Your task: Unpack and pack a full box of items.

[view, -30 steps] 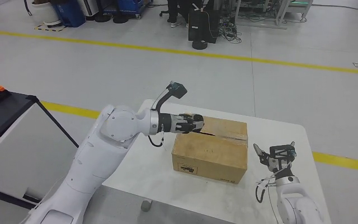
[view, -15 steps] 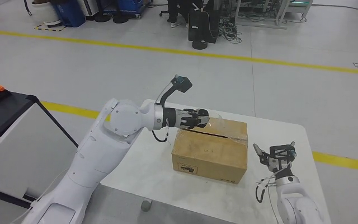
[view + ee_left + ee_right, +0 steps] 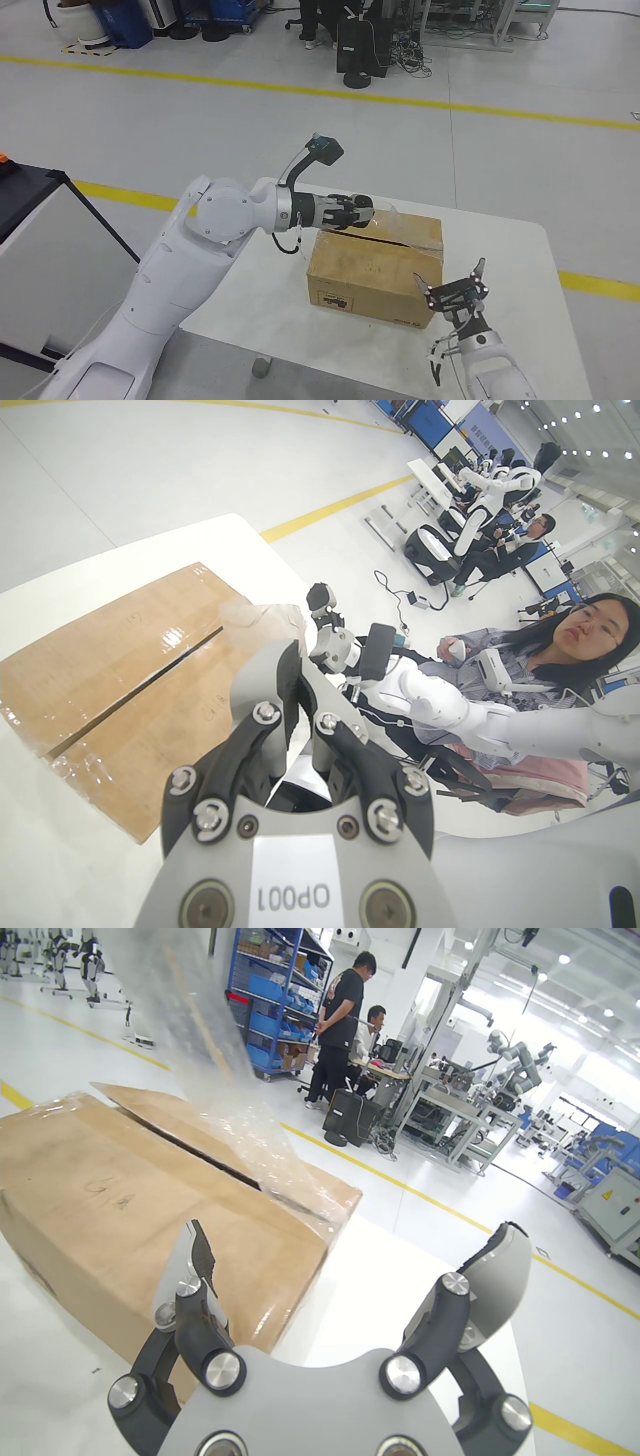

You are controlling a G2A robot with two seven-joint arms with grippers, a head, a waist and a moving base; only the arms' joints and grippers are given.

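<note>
I am looking down at the cardboard box point(image 3: 375, 270), which is sitting near the middle of the white desk point(image 3: 510, 260) with a dark slit showing along its top seam. My left pincer point(image 3: 366, 212) is hovering over the far left part of the box top, pinching a strip of clear tape point(image 3: 402, 226) between closed fingers. The strip is stretching from there down to the box's right end, where it is clinging in wrinkles. My right pincer point(image 3: 452, 292) is sitting just beside the box's near right corner, fingers spread wide, gripping nothing.
</note>
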